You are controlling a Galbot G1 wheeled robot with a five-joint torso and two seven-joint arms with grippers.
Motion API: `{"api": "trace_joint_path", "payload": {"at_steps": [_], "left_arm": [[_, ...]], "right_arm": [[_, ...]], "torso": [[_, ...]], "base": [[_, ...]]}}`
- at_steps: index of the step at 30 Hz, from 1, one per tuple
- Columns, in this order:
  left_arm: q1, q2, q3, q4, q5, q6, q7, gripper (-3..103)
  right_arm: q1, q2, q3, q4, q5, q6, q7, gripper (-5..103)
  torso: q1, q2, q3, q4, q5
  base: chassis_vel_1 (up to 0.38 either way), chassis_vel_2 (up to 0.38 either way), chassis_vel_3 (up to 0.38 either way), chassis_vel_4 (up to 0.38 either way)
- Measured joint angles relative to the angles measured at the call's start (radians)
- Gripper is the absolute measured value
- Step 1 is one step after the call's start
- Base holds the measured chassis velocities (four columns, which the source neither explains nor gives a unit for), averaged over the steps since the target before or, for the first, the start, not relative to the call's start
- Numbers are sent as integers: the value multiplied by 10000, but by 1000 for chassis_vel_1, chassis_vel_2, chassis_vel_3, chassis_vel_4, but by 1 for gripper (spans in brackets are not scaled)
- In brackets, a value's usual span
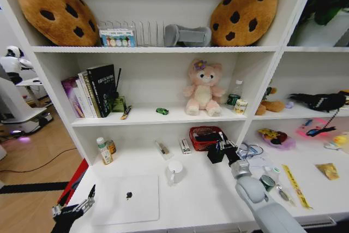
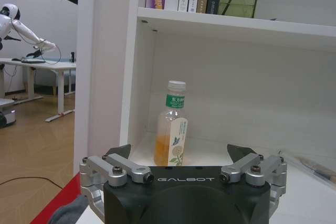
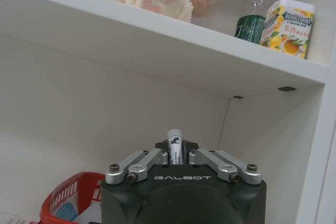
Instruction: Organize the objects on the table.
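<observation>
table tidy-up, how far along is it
Partway at most. In hand: the right hand is shut on a pen, raised by the red basket. Left: the laptop lies flat on the table, and the green toy car sits on the shelf. The left hand hangs open at the table's near-left corner.

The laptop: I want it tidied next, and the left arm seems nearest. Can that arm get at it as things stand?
Probably yes. The left tool hangs open at the table edge right beside the laptop, with nothing between them. The laptop lies flat and closed, so gripping its thin edge may be awkward.
</observation>
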Motion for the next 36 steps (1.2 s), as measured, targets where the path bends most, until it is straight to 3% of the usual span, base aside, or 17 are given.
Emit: {"api": "trace_joint_path", "payload": {"at_steps": [8, 17, 19, 21, 22, 24, 25, 26, 28, 30, 32, 33, 34, 36], "left_arm": [[0, 0, 0, 0, 0, 0, 0, 100], [0, 0, 0, 0, 0, -1, 0, 100], [0, 0, 0, 0, 0, 0, 0, 100], [0, 0, 0, 0, 0, 0, 0, 100], [0, 0, 0, 0, 0, 0, 0, 100], [0, 0, 0, 0, 0, 0, 0, 100], [0, 0, 0, 0, 0, 0, 0, 100], [0, 0, 0, 0, 0, 0, 0, 100], [0, 0, 0, 0, 0, -1, 0, 100], [0, 0, 0, 0, 0, 0, 0, 100], [0, 0, 0, 0, 0, 0, 0, 100], [0, 0, 0, 0, 0, 0, 0, 100], [0, 0, 0, 0, 0, 0, 0, 100], [0, 0, 0, 0, 0, 0, 0, 100]], "right_arm": [[1004, 262, -809, -1285, 808, -184, 145, 13], [1255, 390, -946, -1918, 599, -45, 130, 9], [1173, 359, -887, -1763, 564, -49, 138, 19], [1127, 333, -861, -1681, 560, -57, 142, 19], [990, 266, -778, -1454, 501, -71, 144, 30], [950, 249, -755, -1388, 490, -78, 143, 30], [803, 194, -661, -1173, 482, -120, 144, 41], [803, 194, -661, -1173, 482, -120, 144, 41], [559, 143, -521, -853, 476, -189, 168, 52], [476, 122, -470, -725, 475, -219, 191, 52], [-59, 3, -226, 93, 584, -417, 250, 63], [-59, 3, -226, 93, 584, -417, 250, 63], [-500, -64, -60, 670, 691, -554, 280, 74], [-926, -104, 68, 1141, 767, -653, 286, 74]], "torso": [[0, 0, 0, -2, 0], [-1, 0, -1, -3, 0], [-1, 1, -1, -2, 1], [-1, 1, -1, -2, 0], [-1, 1, -1, -3, 0], [-2, 1, -1, -3, 1], [-2, 1, -2, -3, 0], [-2, 1, -2, -3, 0], [-2, 1, -1, -3, 1], [-3, 1, -1, -2, 2], [-2, 1, -1, -1, 0], [-2, 1, -1, -1, 0], [-2, 1, -2, 0, 1], [-2, 1, -1, -3, -1]], "base": [[0, 0, 0, 0], [0, 0, 0, 0], [0, 0, 0, 0], [0, 0, 0, 0], [0, 0, 0, 0], [0, 0, 0, 0], [0, 0, 0, 0], [0, 0, 0, 0], [0, 0, 0, 0], [0, 0, 0, 0], [0, 0, 0, 0], [0, 0, 0, 0], [0, 0, 0, 0], [0, 0, 0, 0]]}}
